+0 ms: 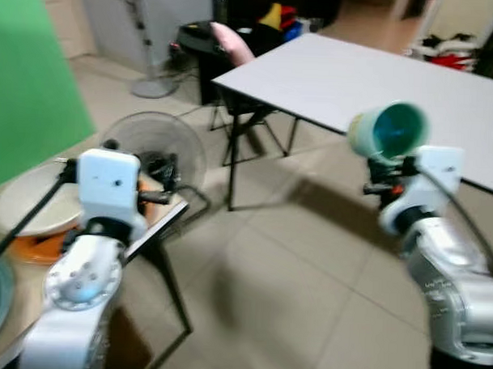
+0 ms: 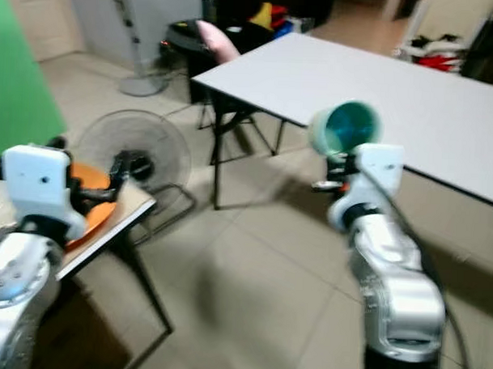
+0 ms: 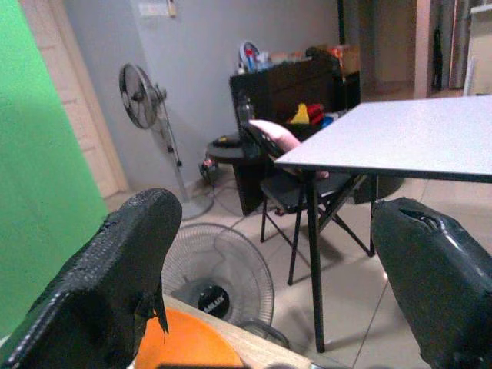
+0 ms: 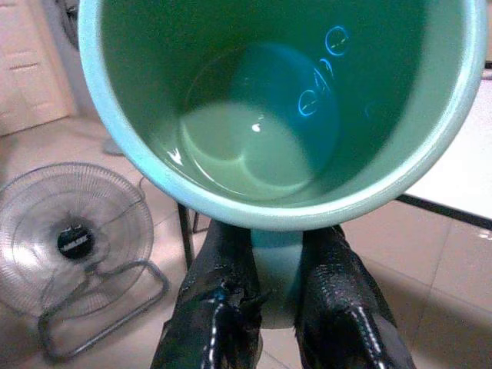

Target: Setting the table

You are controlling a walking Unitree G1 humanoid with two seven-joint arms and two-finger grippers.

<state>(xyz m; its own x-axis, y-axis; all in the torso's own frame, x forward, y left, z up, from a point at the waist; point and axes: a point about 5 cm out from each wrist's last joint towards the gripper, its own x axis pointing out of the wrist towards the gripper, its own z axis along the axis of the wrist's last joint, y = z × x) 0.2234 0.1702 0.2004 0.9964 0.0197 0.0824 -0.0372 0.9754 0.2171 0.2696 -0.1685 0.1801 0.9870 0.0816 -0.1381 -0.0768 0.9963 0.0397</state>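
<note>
right gripper [image 4: 280, 296]: clamped on cup [image 1: 390, 130], mouth tipped toward the camera, held in the air just short of the table's [image 1: 444, 102] near edge, likely for carrying over | left gripper [image 3: 277, 277]: fingers apart, holding nothing, above side table [image 2: 128, 205] corner with orange plate [image 2: 96, 199] | fan [image 1: 155, 145] on floor between.

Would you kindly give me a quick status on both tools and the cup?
Right tool shut on green cup, held up short of the white table. Left tool open, above the side table's orange plate. Floor fan beside route.
</note>
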